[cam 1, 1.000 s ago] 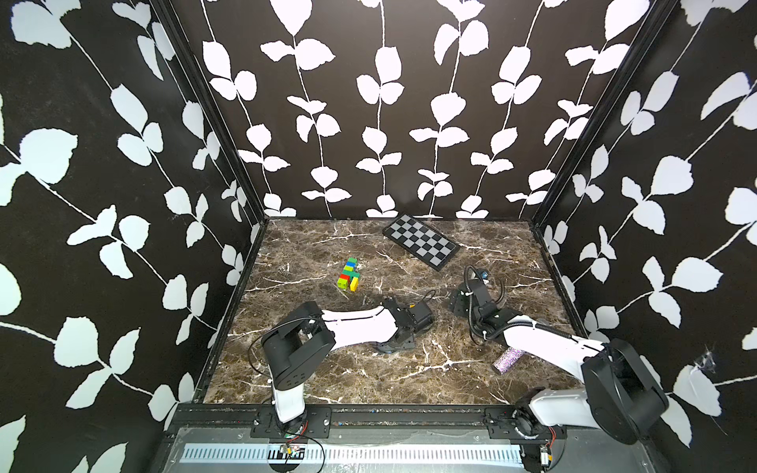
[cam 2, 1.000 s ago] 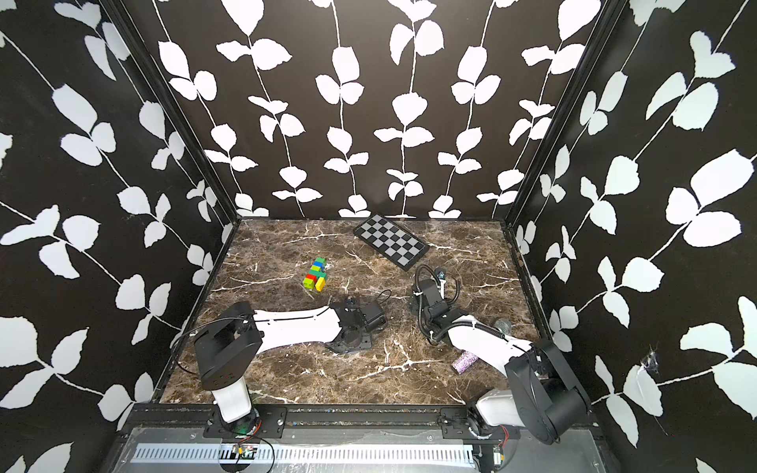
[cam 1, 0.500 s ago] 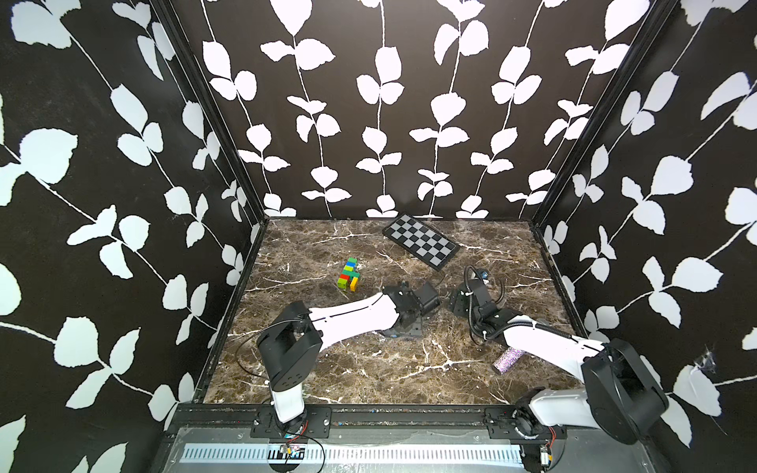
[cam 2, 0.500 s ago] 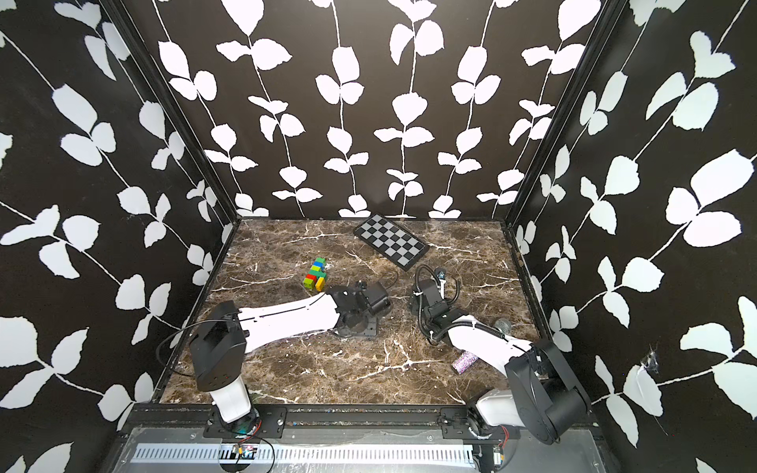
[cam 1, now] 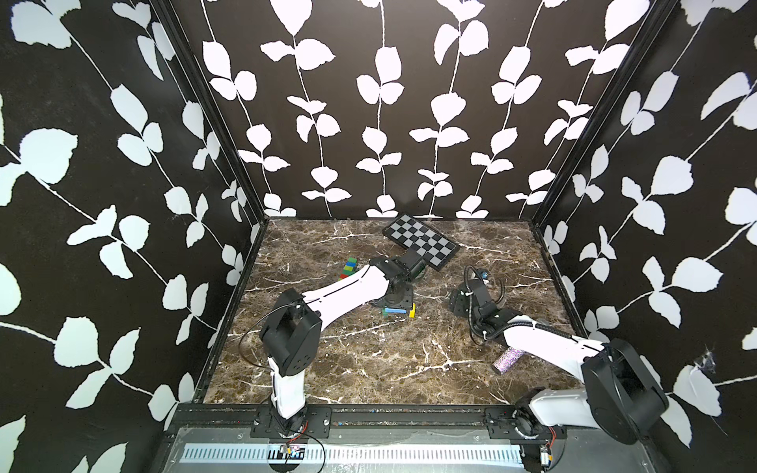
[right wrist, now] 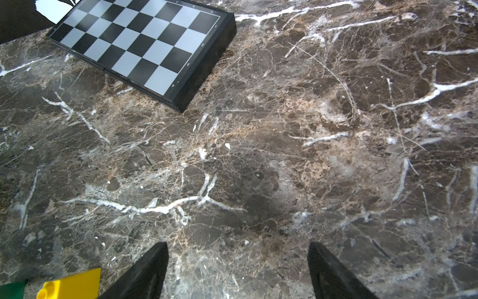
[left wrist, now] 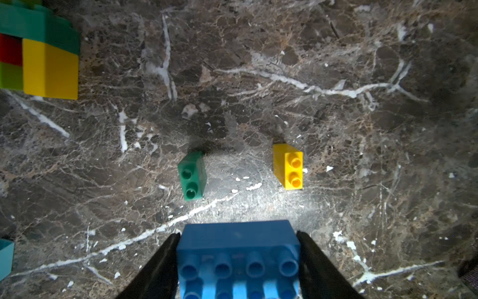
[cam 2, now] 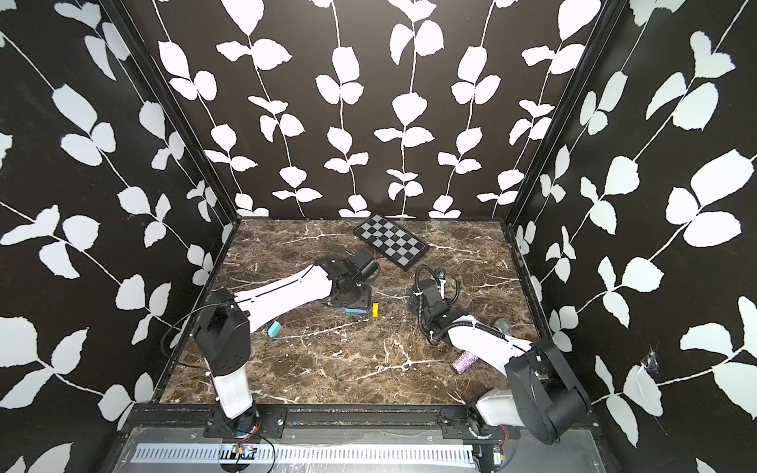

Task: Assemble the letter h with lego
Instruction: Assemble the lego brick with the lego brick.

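The joined stack [left wrist: 49,67] lies well aside of my left gripper [left wrist: 237,239], which holds the blue brick [left wrist: 238,256] by its ends, a dark green brick [left wrist: 192,176] and a yellow brick [left wrist: 288,167] just ahead. My right gripper [right wrist: 238,249] gapes wide over bare marble [right wrist: 258,155]. A top view shows the pale blue brick [cam 2: 275,329] whole, my left wrist view only a corner

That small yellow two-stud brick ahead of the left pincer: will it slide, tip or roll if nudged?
The yellow brick looks like hard plastic with flat faces, so it probably won't roll. Small, it seems light; on the polished marble top it would likely slide rather than tip.
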Robot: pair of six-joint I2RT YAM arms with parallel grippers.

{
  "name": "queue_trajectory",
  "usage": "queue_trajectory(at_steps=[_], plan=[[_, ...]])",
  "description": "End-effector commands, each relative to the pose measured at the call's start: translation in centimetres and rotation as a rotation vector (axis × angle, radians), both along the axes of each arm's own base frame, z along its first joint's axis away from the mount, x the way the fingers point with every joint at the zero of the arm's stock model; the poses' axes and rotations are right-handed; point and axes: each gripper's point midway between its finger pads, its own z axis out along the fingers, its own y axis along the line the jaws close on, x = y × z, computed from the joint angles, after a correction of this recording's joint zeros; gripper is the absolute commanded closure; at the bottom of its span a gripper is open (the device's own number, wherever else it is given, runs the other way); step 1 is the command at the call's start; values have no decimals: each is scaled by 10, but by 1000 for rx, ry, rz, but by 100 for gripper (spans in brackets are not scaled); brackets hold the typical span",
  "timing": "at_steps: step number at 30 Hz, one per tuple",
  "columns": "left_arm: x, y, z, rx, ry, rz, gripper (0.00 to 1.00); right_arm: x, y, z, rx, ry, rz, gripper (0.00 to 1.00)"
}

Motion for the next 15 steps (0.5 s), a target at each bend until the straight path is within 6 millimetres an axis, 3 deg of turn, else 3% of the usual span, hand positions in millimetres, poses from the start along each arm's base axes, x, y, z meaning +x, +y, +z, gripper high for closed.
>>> queue_trajectory(at_steps=[1,15], plan=[[2,2,-1,17,26,-53,53,8,2,10,13,-30,-11,16],[16,4,-16,18,42,-106,55,9,4,9,18,-25,-6,16]])
